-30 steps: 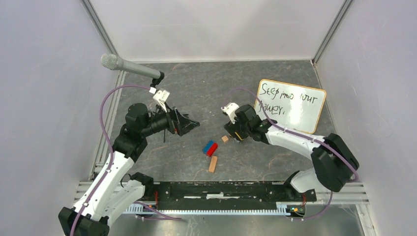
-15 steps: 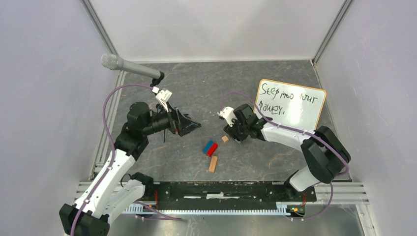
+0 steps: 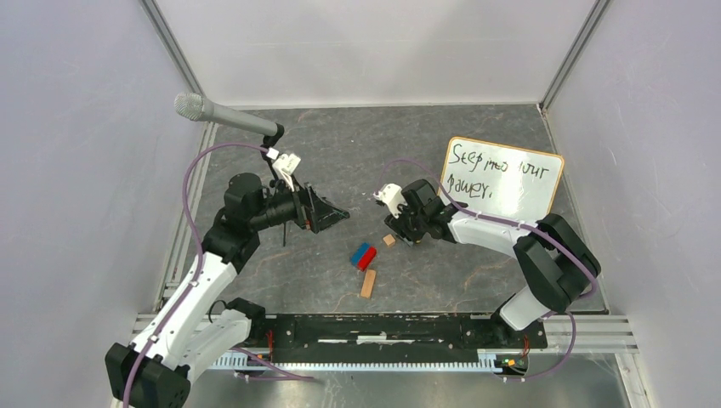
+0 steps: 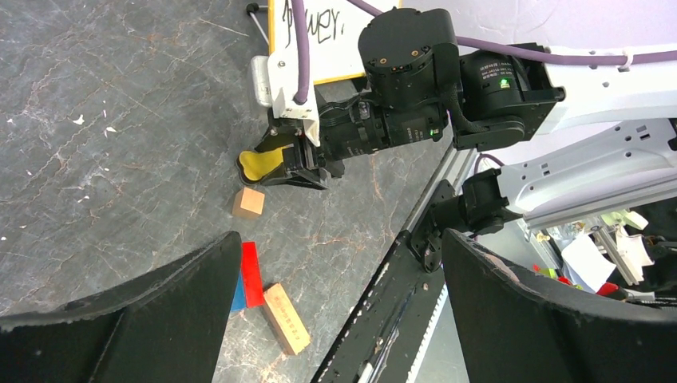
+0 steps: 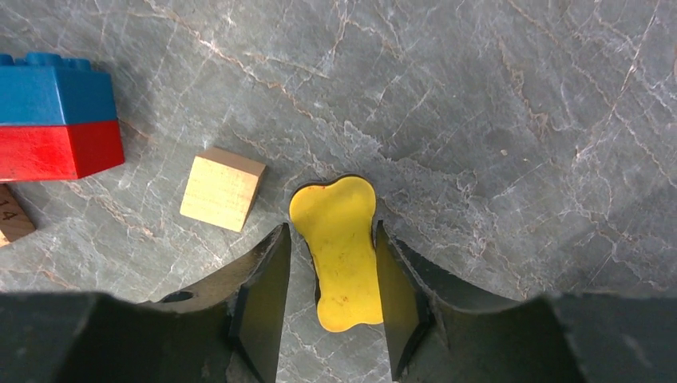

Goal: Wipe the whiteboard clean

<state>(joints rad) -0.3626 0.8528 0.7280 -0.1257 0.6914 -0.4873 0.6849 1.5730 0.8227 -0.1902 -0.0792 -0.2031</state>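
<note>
The whiteboard (image 3: 510,183) lies at the back right, tan-framed, with black handwriting on it; its corner (image 4: 335,32) shows in the left wrist view. A yellow bone-shaped eraser (image 5: 343,251) lies flat on the grey table. My right gripper (image 5: 331,230) straddles it, open: the right finger touches its edge and a narrow gap remains at the left finger. In the top view this gripper (image 3: 406,240) points down at the table, left of the board. My left gripper (image 3: 343,215) hovers wide open and empty above the table's left-middle, looking across at the eraser (image 4: 259,163).
A blue-and-red brick (image 3: 364,256) and a small wooden cube (image 3: 388,240) lie just left of the right gripper. A longer wooden block (image 3: 368,283) sits nearer the front rail (image 3: 383,331). A microphone (image 3: 225,116) juts in at the back left.
The right gripper's jaws have narrowed around the yellow eraser, and its arm has shifted slightly left. The left arm has barely moved.
</note>
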